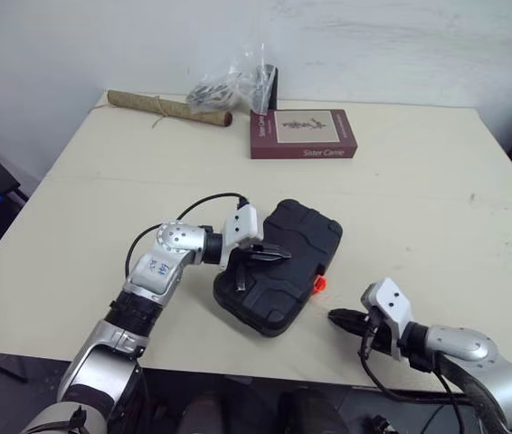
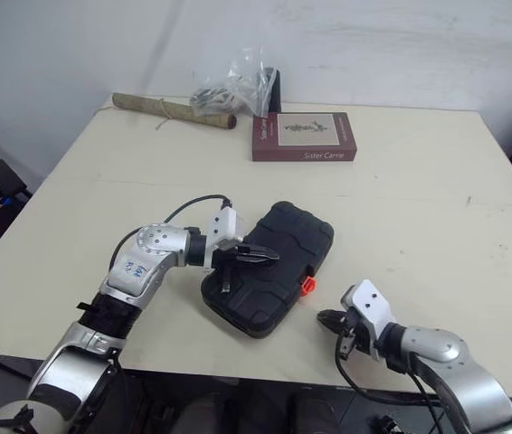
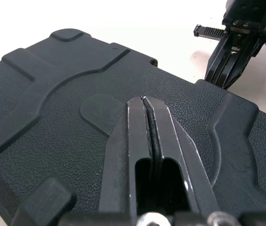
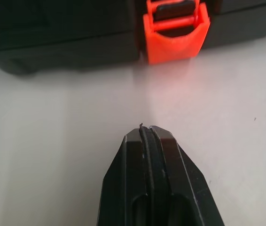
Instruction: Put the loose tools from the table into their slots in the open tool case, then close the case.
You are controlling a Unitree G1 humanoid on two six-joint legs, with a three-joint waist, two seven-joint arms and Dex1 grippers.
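1. Black fingers of the left gripper (image 1: 281, 254) are pressed together, pinching nothing. They lie flat on the lid of the case (image 1: 303, 237), near its middle. The left forearm comes in from 8 o'clock of the case, with the wrist turned so the fingers point toward 3 o'clock.
2. The right gripper (image 1: 336, 316) is also pressed together and empty. It sits low over the table (image 1: 419, 208), at 5 o'clock of the case. Its tips aim at the orange latch (image 1: 319, 283), near it but apart.
3. The case sits toward the near middle of the table, with its lid down on its base. Its long side runs roughly from 1 to 7 o'clock, and the latch is on the edge facing 4 o'clock.
4. Going by the lowered lid, packing the tools looks done and the closing is mostly done. What may remain is the latch, and I cannot tell whether it is snapped home. The left gripper seems placed to hold the lid down while the right one works the latch.
5. Far beyond the case, a book (image 1: 301, 133) lies at 12 o'clock. A roll (image 1: 170, 108) and a plastic bag (image 1: 233, 86) lie toward 11 o'clock.
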